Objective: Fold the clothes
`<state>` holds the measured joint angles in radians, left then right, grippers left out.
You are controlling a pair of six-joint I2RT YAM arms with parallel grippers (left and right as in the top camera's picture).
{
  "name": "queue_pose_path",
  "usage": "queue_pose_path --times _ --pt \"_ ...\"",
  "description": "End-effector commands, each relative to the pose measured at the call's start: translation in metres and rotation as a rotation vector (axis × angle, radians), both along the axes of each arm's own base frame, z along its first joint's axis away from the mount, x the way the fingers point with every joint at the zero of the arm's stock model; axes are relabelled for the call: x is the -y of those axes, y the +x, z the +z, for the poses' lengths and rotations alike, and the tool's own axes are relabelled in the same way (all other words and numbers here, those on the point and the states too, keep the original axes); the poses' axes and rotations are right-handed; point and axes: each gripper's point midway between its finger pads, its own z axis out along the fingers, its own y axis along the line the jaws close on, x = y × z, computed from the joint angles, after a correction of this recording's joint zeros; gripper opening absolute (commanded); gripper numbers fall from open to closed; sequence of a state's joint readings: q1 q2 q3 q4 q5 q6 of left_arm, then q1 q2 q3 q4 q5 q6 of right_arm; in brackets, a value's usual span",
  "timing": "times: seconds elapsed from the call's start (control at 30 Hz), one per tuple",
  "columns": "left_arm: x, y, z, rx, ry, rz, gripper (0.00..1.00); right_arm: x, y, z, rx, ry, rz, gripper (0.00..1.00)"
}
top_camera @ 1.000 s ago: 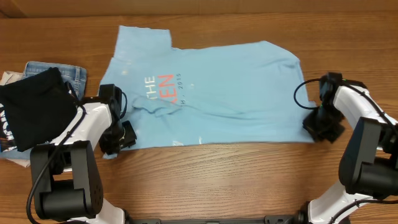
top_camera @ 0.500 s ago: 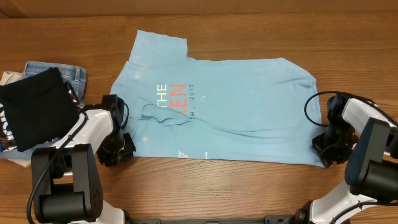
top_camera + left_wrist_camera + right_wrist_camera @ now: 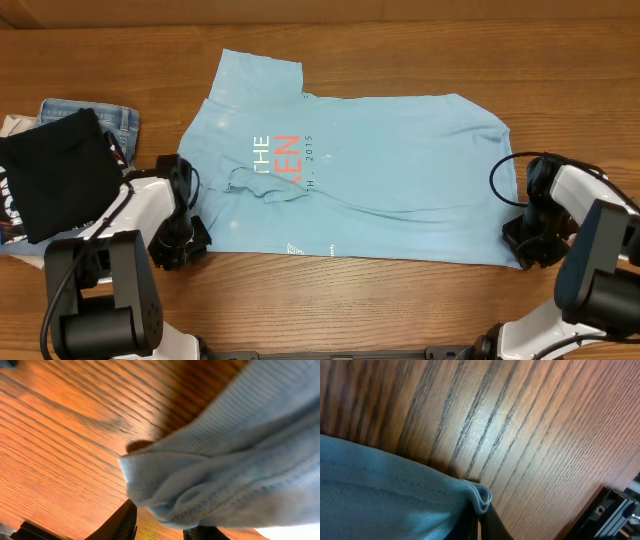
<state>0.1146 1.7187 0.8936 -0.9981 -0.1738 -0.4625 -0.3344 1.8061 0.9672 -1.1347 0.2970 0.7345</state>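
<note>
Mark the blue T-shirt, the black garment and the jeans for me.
blue T-shirt (image 3: 400, 170): overhead view, plain chest fabric right of the lettering.
black garment (image 3: 55, 175): overhead view, middle of its top surface.
jeans (image 3: 123, 118): overhead view, exposed denim past the black garment's edge.

I take this for a robot test bench, a lab setup and not a home. The left arm (image 3: 135, 205) and right arm (image 3: 572, 184), black and white, stand at the near edge of a bare wood-grain desk (image 3: 400, 300), filmed from straight above. On it lie only clothes: a sky-blue T-shirt (image 3: 390, 170) spread flat, and a black garment (image 3: 55, 170) over jeans (image 3: 118, 120) at one side. The room beyond the desk is out of view.
</note>
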Motion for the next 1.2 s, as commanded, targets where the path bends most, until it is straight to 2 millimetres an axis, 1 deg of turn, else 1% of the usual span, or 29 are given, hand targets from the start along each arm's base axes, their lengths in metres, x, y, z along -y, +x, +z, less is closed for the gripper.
queue_pose_path --times 0.0,0.13,0.2,0.33,0.53,0.6,0.67,0.77,0.83,0.93,1.03,1.17 --pt "-0.015 0.002 0.008 0.051 0.035 0.057 0.34 0.008 0.002 0.014 0.064 -0.054 -0.027 0.04" --pt "-0.029 0.009 0.019 0.125 0.046 0.117 0.37 0.011 0.009 0.028 0.135 -0.080 -0.032 0.04" --pt "-0.031 0.014 0.026 0.168 0.033 0.143 0.37 0.012 0.012 0.034 0.165 -0.090 -0.032 0.04" --pt "-0.024 0.023 0.039 0.242 -0.019 0.123 0.39 0.012 0.013 0.037 0.181 -0.094 -0.028 0.04" --pt "-0.022 0.022 0.050 0.269 -0.018 0.114 0.40 0.012 0.012 0.037 0.176 -0.093 -0.029 0.04" --pt "-0.017 0.022 0.051 0.272 -0.045 0.114 0.40 0.012 0.012 0.037 0.177 -0.093 -0.029 0.04" --pt "-0.005 0.024 0.051 0.284 -0.119 0.086 0.39 0.012 0.012 0.037 0.177 -0.093 -0.029 0.05" --pt "0.014 0.032 0.053 0.318 -0.228 0.043 0.40 0.012 0.012 0.037 0.177 -0.093 -0.029 0.05" --pt "0.023 0.039 0.054 0.345 -0.263 -0.015 0.41 0.012 0.012 0.037 0.177 -0.093 -0.029 0.05" --pt "0.024 0.050 0.053 0.377 -0.239 -0.082 0.42 0.012 0.012 0.037 0.177 -0.093 -0.029 0.05" --pt "0.025 0.058 0.048 0.392 -0.230 -0.102 0.42 0.012 0.012 0.037 0.177 -0.093 -0.029 0.05" --pt "0.028 0.058 0.035 0.351 -0.241 -0.104 0.41 0.012 0.012 0.037 0.177 -0.093 -0.028 0.05"
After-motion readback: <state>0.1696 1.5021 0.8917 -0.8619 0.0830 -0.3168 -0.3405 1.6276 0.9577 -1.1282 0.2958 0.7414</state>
